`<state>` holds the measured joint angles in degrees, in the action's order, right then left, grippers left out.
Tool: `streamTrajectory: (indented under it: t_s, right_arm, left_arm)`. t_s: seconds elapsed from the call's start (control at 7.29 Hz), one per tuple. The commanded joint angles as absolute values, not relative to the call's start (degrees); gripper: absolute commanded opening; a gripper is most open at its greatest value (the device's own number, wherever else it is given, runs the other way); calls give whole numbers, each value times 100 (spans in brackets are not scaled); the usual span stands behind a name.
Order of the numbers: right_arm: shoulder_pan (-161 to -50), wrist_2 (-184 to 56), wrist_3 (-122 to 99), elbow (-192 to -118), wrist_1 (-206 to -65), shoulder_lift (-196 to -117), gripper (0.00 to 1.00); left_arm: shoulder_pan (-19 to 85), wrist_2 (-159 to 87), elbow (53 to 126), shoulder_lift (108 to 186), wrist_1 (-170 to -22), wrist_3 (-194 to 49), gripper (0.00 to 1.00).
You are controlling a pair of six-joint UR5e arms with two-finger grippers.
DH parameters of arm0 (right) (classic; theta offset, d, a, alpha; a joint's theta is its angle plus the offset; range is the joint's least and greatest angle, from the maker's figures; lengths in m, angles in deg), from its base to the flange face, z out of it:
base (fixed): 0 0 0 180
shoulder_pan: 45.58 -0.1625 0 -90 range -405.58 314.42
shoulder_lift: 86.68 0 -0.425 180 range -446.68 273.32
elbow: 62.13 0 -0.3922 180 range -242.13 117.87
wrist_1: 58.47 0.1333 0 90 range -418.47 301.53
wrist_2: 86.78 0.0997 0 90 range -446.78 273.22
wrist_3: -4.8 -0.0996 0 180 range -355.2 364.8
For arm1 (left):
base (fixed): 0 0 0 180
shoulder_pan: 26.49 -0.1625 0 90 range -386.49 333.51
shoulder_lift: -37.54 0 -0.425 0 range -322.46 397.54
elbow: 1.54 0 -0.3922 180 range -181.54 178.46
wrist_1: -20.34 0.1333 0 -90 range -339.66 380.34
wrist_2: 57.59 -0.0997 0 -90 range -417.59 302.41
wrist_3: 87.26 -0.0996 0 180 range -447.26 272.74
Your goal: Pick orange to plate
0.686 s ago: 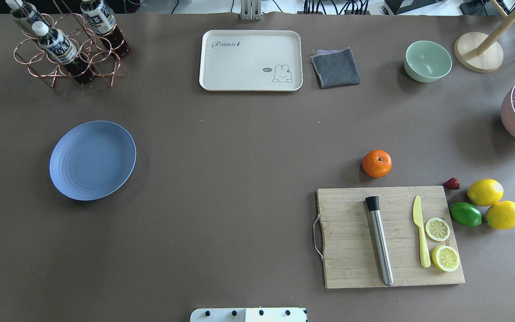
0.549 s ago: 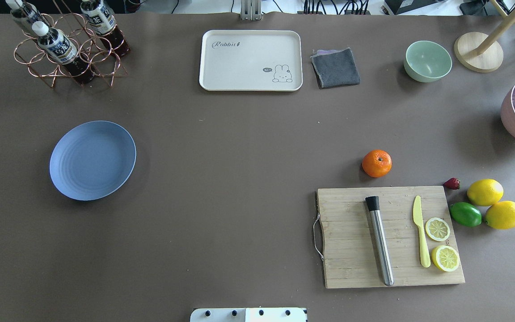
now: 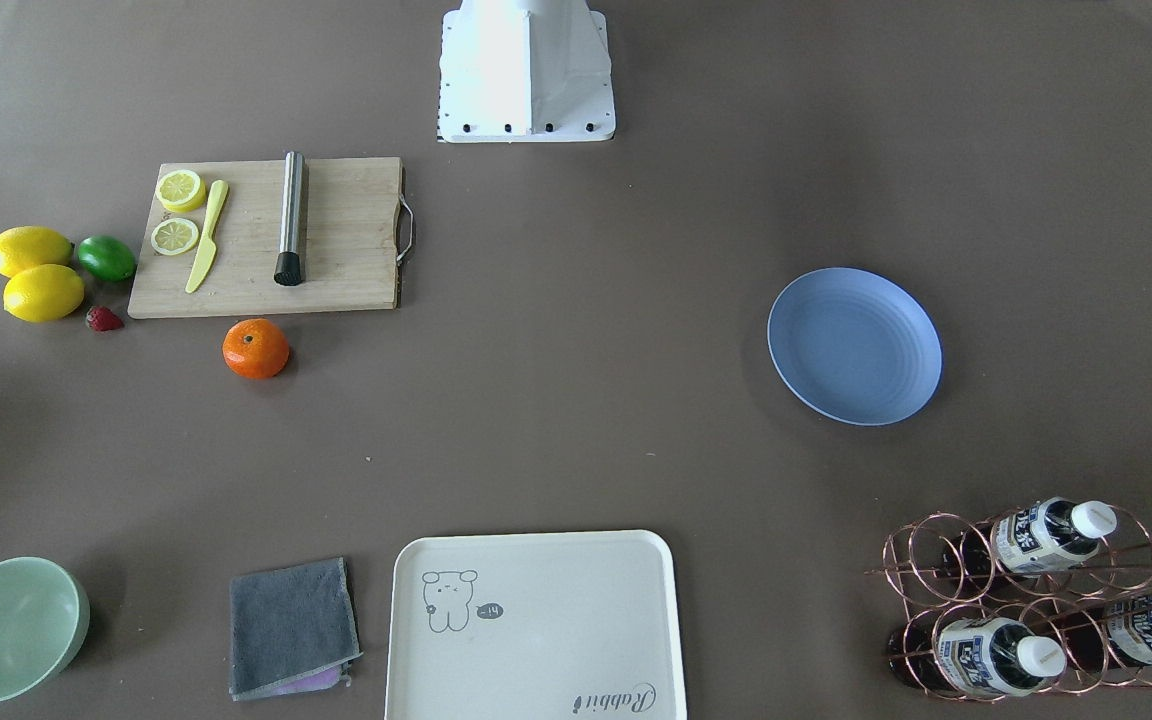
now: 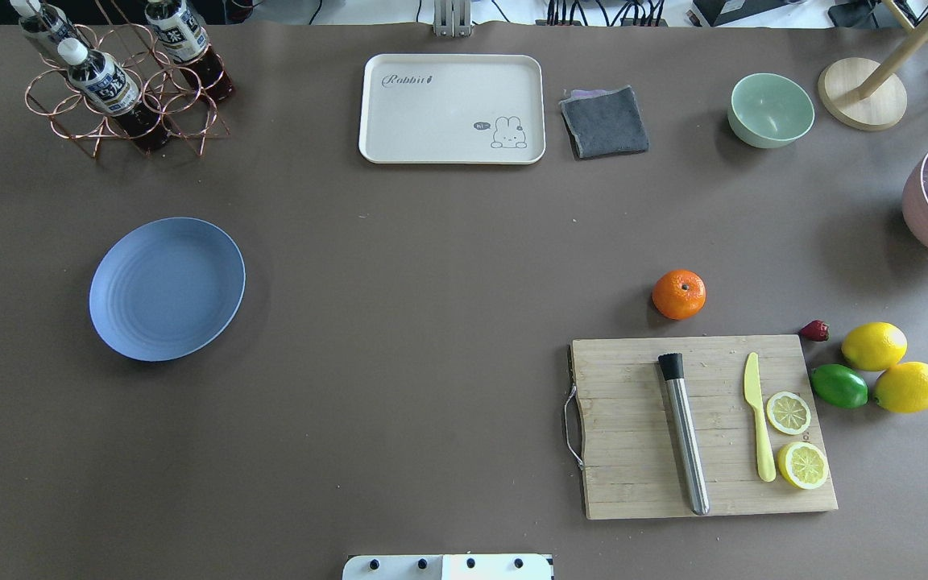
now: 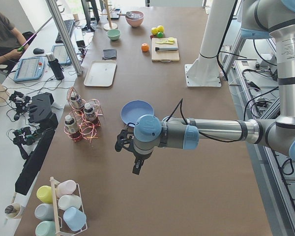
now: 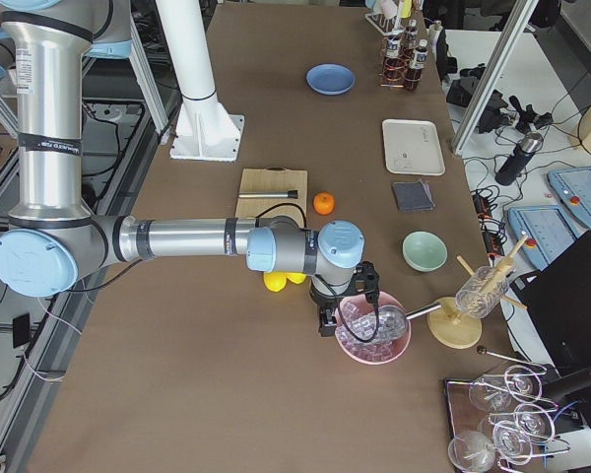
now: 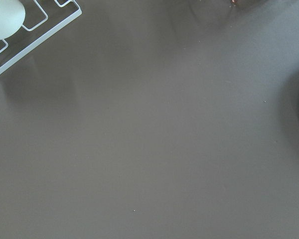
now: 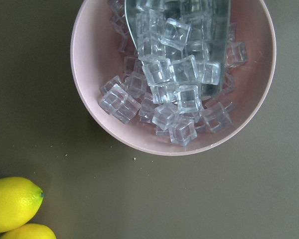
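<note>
The orange (image 4: pixel 679 294) sits on the brown table just beyond the cutting board (image 4: pixel 633 475), on the right half of the overhead view. The periwinkle plate (image 4: pixel 167 288) lies far off on the left half with nothing on it. Neither arm appears in the overhead or front-facing views. In the exterior left view my left gripper (image 5: pixel 122 141) hangs above bare table near the plate (image 5: pixel 137 112); I cannot tell whether it is open or shut. In the exterior right view my right gripper (image 6: pixel 327 317) hovers beside a pink bowl of ice (image 6: pixel 372 327), short of the orange (image 6: pixel 323 203); its state cannot be told either.
The cutting board carries a steel muddler (image 4: pixel 683 431), a yellow knife (image 4: pixel 758 419) and lemon slices. Two lemons (image 4: pixel 875 345), a lime (image 4: pixel 838 386) and a strawberry (image 4: pixel 815 330) lie to its right. A cream tray (image 4: pixel 452 109), grey cloth (image 4: pixel 604 122), green bowl (image 4: pixel 771 109) and bottle rack (image 4: pixel 122 84) line the far edge.
</note>
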<state>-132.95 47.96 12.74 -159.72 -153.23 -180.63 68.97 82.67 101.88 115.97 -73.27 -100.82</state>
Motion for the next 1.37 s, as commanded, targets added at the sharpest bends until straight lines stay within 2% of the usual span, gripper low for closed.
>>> streamTrajectory:
  t_s: [0.0,0.82,1.24]
  right_arm:
    - [-13294,4813,1263,-16082,-15321,-18099,100]
    - [-13294,4795,1280,-16144,-15321,-18143,100]
    - [-13294,4778,1289,-16258,-15321,-18160,100]
  left_arm:
    - [6887,8312,10146,11612,-7362,-10061,97]
    - [6887,8252,10164,11664,-7538,-10044,97]
    - [6721,8242,10225,11700,-7975,-8660,97]
